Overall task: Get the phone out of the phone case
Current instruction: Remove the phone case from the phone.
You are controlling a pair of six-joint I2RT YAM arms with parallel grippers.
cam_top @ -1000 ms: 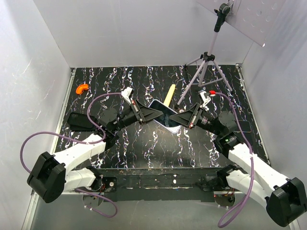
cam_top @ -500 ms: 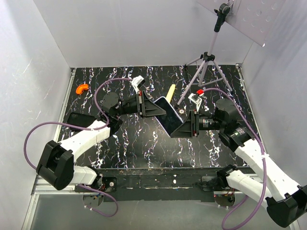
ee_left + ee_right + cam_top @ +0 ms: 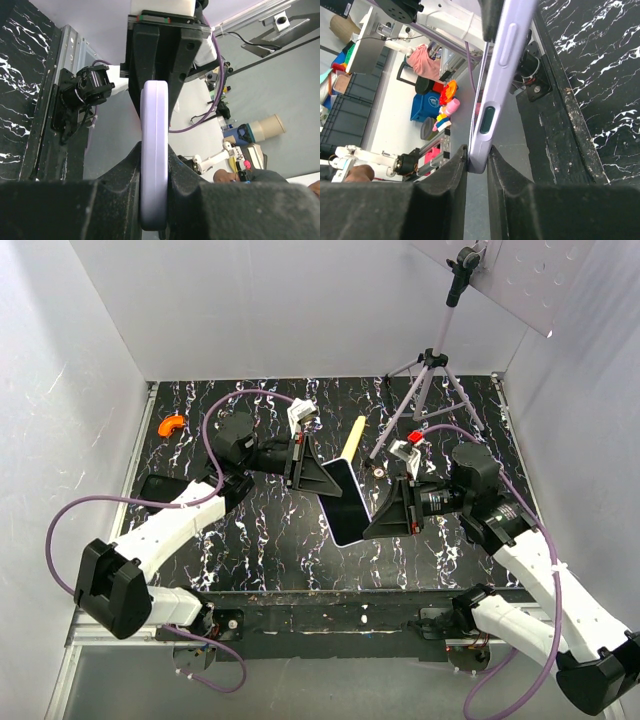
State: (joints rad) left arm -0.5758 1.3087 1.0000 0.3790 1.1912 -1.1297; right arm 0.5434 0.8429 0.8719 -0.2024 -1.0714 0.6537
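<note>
The phone [image 3: 345,503] is held in the air above the black marbled tabletop [image 3: 260,540], clamped between both tools, with its glossy screen facing up and tilted.

- Left tool [image 3: 324,476]: closed on the far end of the phone. In the left wrist view, the pale lavender rim [image 3: 154,160] sits tight between the two dark fingers [image 3: 117,200].
- Right tool [image 3: 371,528]: closed on the near right corner of the phone. In the right wrist view, the fingers [image 3: 442,190] pinch the lavender edge [image 3: 500,75], which carries the side buttons.

The phone case [image 3: 156,487] is the lavender shell still around the phone.

A cream-yellow stick [image 3: 353,435] lies beyond the phone. A grey tripod [image 3: 430,380] stands at the far right, and an orange curved piece [image 3: 171,425] lies at the far left.
</note>
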